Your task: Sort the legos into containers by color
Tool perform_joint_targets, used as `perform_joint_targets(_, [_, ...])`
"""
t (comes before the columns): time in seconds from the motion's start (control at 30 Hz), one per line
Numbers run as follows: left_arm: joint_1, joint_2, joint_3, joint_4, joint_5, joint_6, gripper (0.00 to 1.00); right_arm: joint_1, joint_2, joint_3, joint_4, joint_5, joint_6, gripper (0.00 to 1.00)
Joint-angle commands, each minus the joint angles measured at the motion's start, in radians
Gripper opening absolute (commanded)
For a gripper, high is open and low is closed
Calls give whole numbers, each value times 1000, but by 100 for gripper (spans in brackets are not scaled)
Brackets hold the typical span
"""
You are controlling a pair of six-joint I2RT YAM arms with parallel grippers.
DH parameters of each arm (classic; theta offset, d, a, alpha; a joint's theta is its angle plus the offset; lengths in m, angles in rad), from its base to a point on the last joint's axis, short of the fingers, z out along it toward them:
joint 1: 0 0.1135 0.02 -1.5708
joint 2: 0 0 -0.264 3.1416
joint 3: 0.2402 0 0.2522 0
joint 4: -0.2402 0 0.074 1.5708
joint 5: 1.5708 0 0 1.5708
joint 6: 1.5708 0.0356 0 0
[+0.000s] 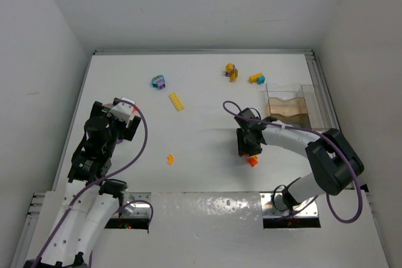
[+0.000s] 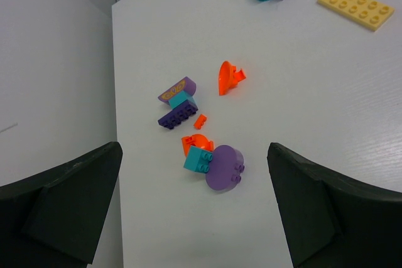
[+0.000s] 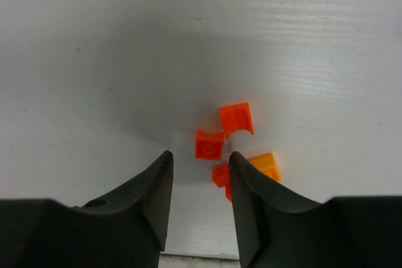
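Bare table [image 1: 201, 130] runs across the middle, bounded by the yellow plate [image 1: 176, 101], the orange curved piece [image 1: 169, 159] and the right gripper [image 1: 249, 152]. The clear container [image 1: 289, 108] blocks the right edge, with a yellow-teal clump [image 1: 256, 78] just behind it. Orange bricks [image 3: 209, 144] crowd the right gripper's narrow finger gap. Before the left gripper [image 2: 193, 150], fingers spread wide, lies a purple-teal-orange cluster [image 2: 224, 167]. The side wall [image 2: 50, 61] is close on its left.

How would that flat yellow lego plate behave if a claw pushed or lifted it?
The yellow plate looks thin and rigid, so it probably won't bend. Lying flat on the smooth white table, it would likely slide rather than roll or tip. Its low edges may be hard to pinch.
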Motion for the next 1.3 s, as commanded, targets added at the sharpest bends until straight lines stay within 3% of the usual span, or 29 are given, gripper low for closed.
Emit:
perform_joint_targets(0.0, [-6, -12, 37, 28, 4, -13, 100, 3, 16, 12, 64, 28, 32, 40])
perform_joint_targets(0.27, [-5, -13, 40, 31, -10, -2, 100, 3, 36, -3, 70, 48, 42, 23])
perform_joint_targets(0.4, [-6, -12, 40, 32, -10, 1, 100, 4, 27, 12, 44, 51, 26, 0])
perform_joint_targets(0.57, [-5, -12, 40, 34, -10, 2, 100, 3, -56, 113, -33, 22, -75, 0])
perform_joint_targets(0.67, [-5, -9, 43, 34, -10, 1, 100, -17, -120, 233, -111, 134, -157, 0])
perform_joint_targets(0.73, [-5, -9, 43, 35, -10, 1, 100, -70, -120, 343, -198, 171, -197, 0])
perform_joint_targets(0.8, [-5, -9, 45, 38, -7, -1, 100, -227, -113, 415, -247, 139, -211, 0])
perform_joint_targets(0.87, [-5, -9, 46, 41, -7, -2, 100, -377, -96, 425, -272, 121, -234, 0])
perform_joint_targets(0.97, [-5, -12, 46, 40, -7, -1, 100, -489, -56, 433, -307, 120, -260, 0])
perform_joint_targets(1.27, [-5, -15, 54, 29, -10, 4, 100, -571, 60, 446, -238, 84, -246, 0])
